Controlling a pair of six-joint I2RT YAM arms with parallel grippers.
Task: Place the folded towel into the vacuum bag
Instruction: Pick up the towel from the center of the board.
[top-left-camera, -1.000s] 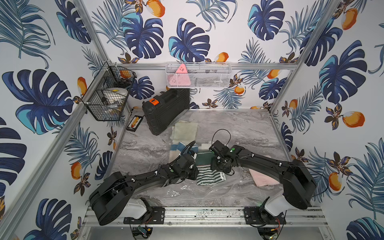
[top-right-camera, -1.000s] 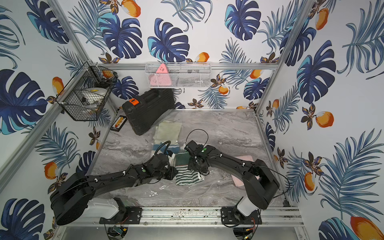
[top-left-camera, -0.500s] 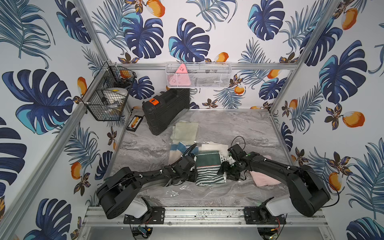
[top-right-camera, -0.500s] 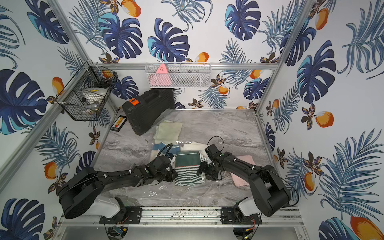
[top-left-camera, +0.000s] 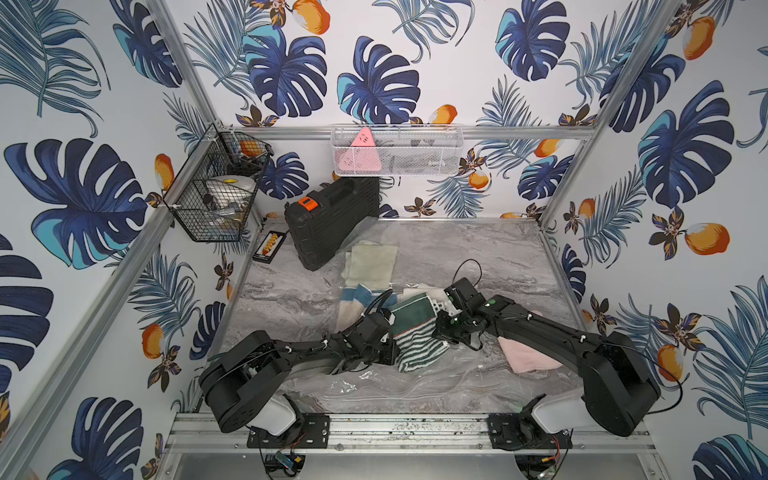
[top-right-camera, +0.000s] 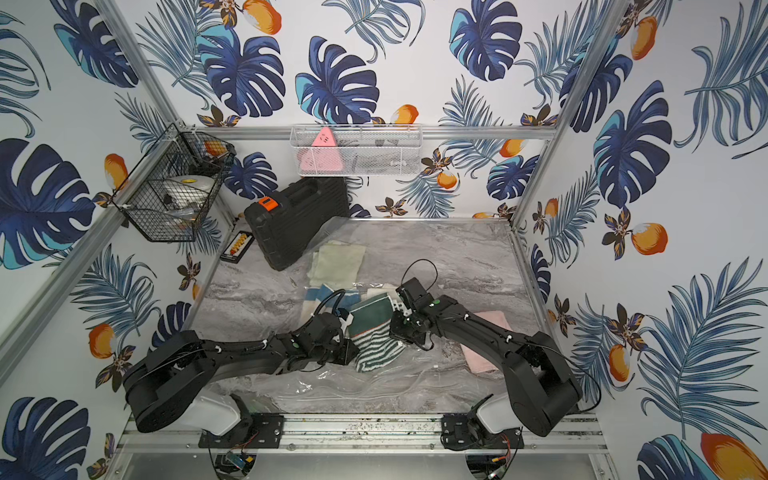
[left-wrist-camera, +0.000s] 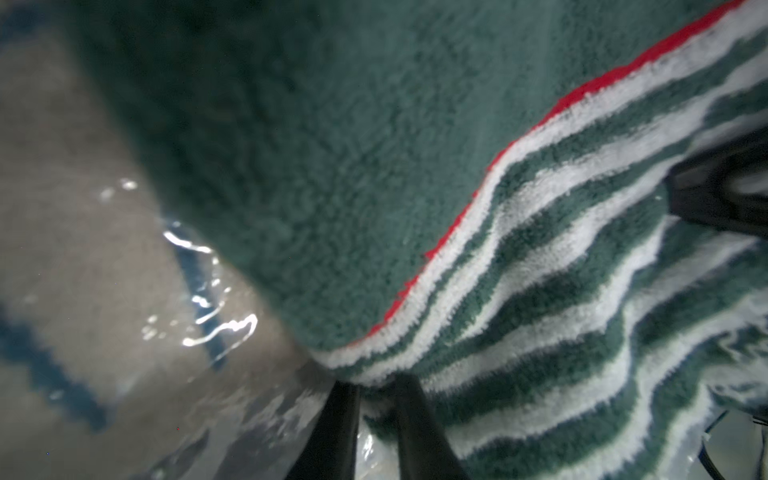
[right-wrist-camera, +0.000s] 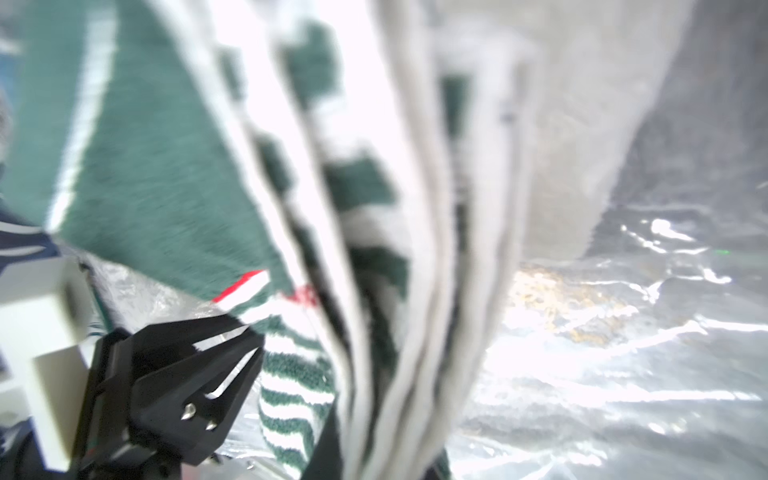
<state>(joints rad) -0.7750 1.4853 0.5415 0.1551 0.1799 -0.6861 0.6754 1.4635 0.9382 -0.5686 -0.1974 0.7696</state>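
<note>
- Clear, crinkly plastic vacuum bag (top-left-camera: 386, 384) lies flat on the grey marbled desk (top-left-camera: 478, 249), with a ridged strip along its near edge.
- Left claw (left-wrist-camera: 376, 388) is almost closed. The left wrist view shows the towel's edge between its tips, so it seems to hold cloth rather than bag film.
- Folded green-and-white striped terry towel (top-left-camera: 415, 338) with a thin red line sits between the two claws, over the bag's middle. I cannot tell whether film covers it.
- Right claw (top-left-camera: 442, 332) is clamped on the towel's opposite edge, with folds bunched between its fingers, though that view is blurred.
- Blue-banded cream towel (top-left-camera: 353, 297) and a pale cream towel (top-left-camera: 372, 259) lie beyond, seemingly under film.
- Judged from this, the insertion is in hand. The next move calls for both claws to draw the towel deeper, without dragging the bag along.
</note>
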